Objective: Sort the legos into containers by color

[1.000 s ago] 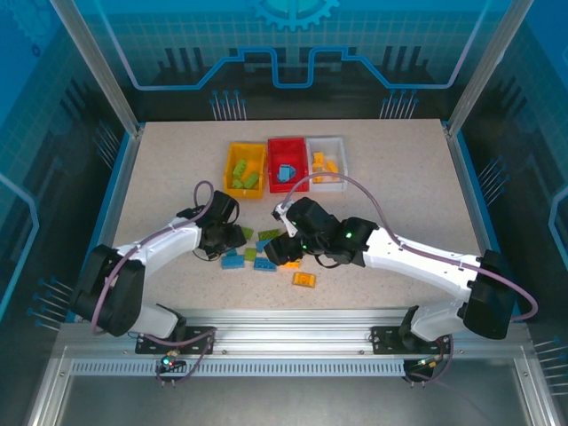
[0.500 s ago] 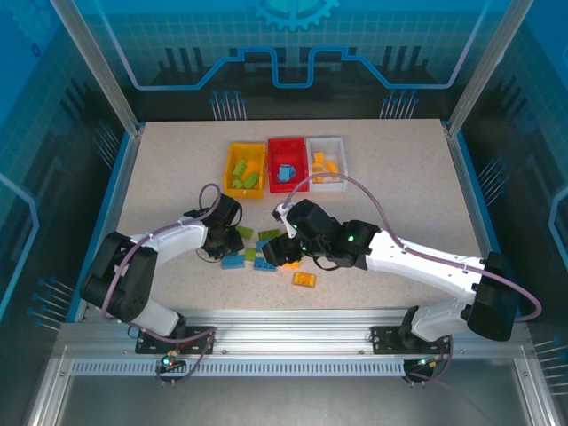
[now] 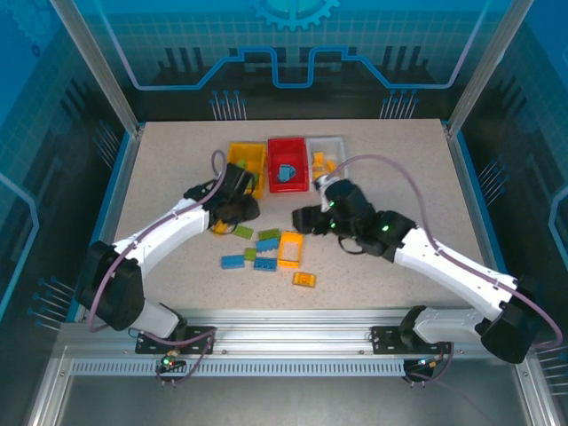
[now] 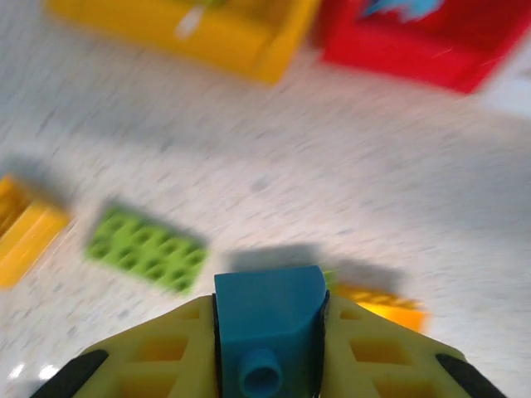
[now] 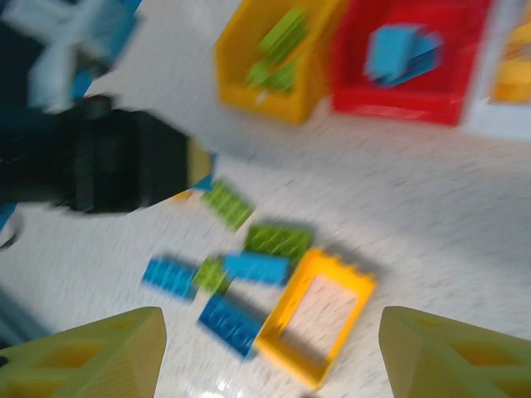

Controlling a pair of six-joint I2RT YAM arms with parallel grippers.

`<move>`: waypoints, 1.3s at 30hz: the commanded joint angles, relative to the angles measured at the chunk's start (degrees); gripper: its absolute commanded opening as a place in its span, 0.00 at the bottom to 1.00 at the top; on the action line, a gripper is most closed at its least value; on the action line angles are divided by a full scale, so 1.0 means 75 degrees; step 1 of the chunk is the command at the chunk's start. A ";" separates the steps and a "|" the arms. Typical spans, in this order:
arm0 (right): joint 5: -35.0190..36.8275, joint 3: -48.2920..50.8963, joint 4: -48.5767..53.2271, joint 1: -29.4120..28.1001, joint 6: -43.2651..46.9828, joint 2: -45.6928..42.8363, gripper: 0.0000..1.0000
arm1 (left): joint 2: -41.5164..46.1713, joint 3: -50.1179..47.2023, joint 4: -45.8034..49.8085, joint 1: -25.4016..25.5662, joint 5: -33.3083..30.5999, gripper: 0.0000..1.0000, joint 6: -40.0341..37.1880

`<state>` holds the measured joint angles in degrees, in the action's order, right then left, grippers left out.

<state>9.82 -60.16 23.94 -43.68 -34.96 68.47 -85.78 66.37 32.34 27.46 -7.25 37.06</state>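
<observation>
Item: left claw (image 4: 265, 336), closed and clamping one blue brick (image 4: 267, 297) between its pads, the brick seemingly riding clear of the table (image 3: 399, 177). Destination: red bin (image 4: 415, 50), sitting ahead of this claw and off to its right, its long axis running roughly away from the claw. Blue pieces (image 5: 398, 50) are already lying inside it (two at a guess; blur is hiding the edges). Yellow bin (image 4: 191, 37) is sitting ahead and to the claw's left, holding green pieces (image 5: 278, 50). White bin (image 3: 337, 142) is standing beyond the red one, holding orange-yellow pieces (image 3: 325, 164). Bins counted: three. Right claw (image 5: 274, 352) is hanging with fingers wide apart and nothing between them, about as near the red bin as the left claw, though the left is the one carrying. Loose legos (image 5: 257, 267) are lying ahead of the right claw; counted from overhead, three green, three blue, three orange-yellow, one of those an open frame (image 5: 286, 311). The coming move is likely calling for a swing forward and rightward over the red rim.
</observation>
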 commanded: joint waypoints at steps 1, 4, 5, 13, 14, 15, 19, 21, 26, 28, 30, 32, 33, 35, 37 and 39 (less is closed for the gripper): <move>0.0048 -0.0297 0.0208 0.0621 -0.0326 0.0098 0.70 | -0.0880 0.1052 0.0331 0.0094 0.0053 0.25 -0.0413; 0.0017 -0.0716 0.0343 0.1007 -0.0295 0.0368 0.69 | -0.1715 0.2105 0.0340 0.0119 0.0109 0.25 -0.0561; 0.0024 -0.0847 0.0396 0.1099 -0.0291 0.0480 0.69 | -0.2039 0.2450 0.0345 0.0119 0.0133 0.25 -0.0616; -0.0161 -0.1274 0.0544 0.1474 -0.0424 0.1006 0.69 | -0.3931 0.4454 0.0658 0.0095 0.0471 0.25 -0.0837; -0.0171 -0.1261 0.0537 0.1488 -0.0436 0.1008 0.69 | -0.4118 0.4576 0.0643 0.0082 0.0530 0.25 -0.0840; -0.0210 -0.1242 0.0528 0.1511 -0.0448 0.1021 0.69 | -0.4283 0.4742 0.0670 0.0069 0.0546 0.25 -0.0840; -0.0237 -0.1189 0.0503 0.1546 -0.0460 0.1010 0.69 | -0.4911 0.5338 0.0765 -0.0074 0.0570 0.25 -0.0876; -0.0239 -0.1155 0.0510 0.1559 -0.0483 0.1002 0.69 | -0.5250 0.5673 0.0823 -0.0184 0.0732 0.25 -0.0851; -0.0264 -0.1096 0.0544 0.1626 -0.0483 0.0938 0.69 | -0.6134 0.6691 0.1248 -0.0372 0.0915 0.25 -0.1008; -0.0298 -0.1073 0.0557 0.1652 -0.0482 0.0922 0.69 | -0.6379 0.7125 0.1416 -0.0444 0.0880 0.25 -0.1087; -0.0318 -0.1061 0.0556 0.1669 -0.0472 0.0904 0.69 | -0.6497 0.7464 0.1486 -0.0504 0.0750 0.25 -0.1172; -0.0325 -0.1049 0.0551 0.1679 -0.0460 0.0925 0.69 | -0.6627 0.7888 0.1579 -0.0542 0.0611 0.25 -0.1261; -0.0344 -0.1027 0.0557 0.1682 -0.0471 0.0936 0.69 | -0.6794 0.8211 0.1753 -0.0565 0.0520 0.25 -0.1354; -0.0378 -0.0991 0.0535 0.1689 -0.0492 0.0939 0.69 | -0.7209 0.8964 0.2215 -0.0643 0.0501 0.25 -0.1413; -0.0423 -0.0936 0.0512 0.1679 -0.0512 0.0907 0.69 | -0.7488 0.9478 0.2450 -0.0707 0.0593 0.25 -0.1453; -0.0409 -0.0869 0.0511 0.1684 -0.0498 0.0848 0.69 | -0.7502 0.9556 0.2397 -0.0710 0.0634 0.25 -0.1567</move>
<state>7.55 -67.75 27.20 -31.81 -38.00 75.77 -140.57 135.31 46.04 22.70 -2.70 27.81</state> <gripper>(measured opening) 0.692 0.266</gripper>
